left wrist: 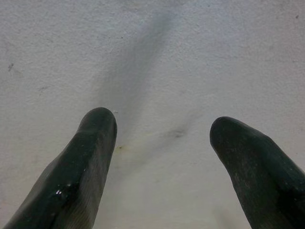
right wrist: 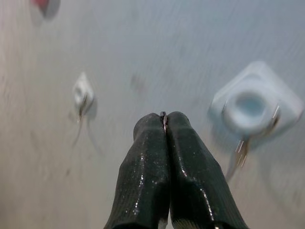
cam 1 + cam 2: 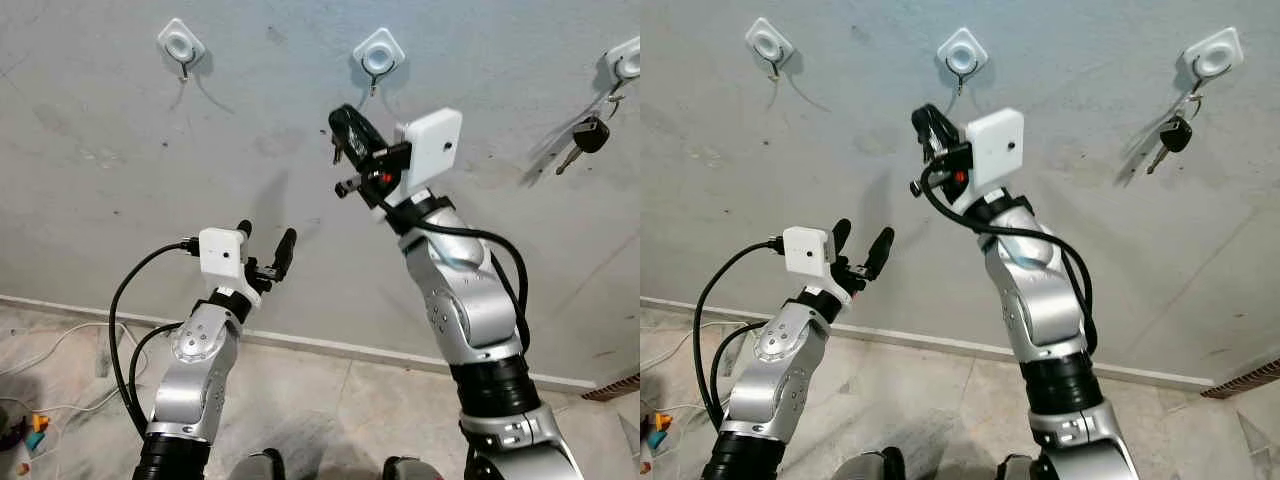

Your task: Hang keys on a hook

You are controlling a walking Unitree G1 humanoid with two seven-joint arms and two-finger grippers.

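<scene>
Keys' thin metal ring [image 2: 163,116] sits pinched between the right gripper's [image 2: 164,125] glossy black fingers near a white square hook [image 2: 255,106]; left gripper [image 3: 266,242] gapes.

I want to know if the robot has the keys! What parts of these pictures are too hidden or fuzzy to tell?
- Right gripper: a thin metal edge shows between its shut fingers; the fingers hide the rest, so it cannot be identified.
- Middle hook: blurred in the right wrist view; its wire tip is unclear.
- Right hook: cut off by the left eye view's edge.
</scene>
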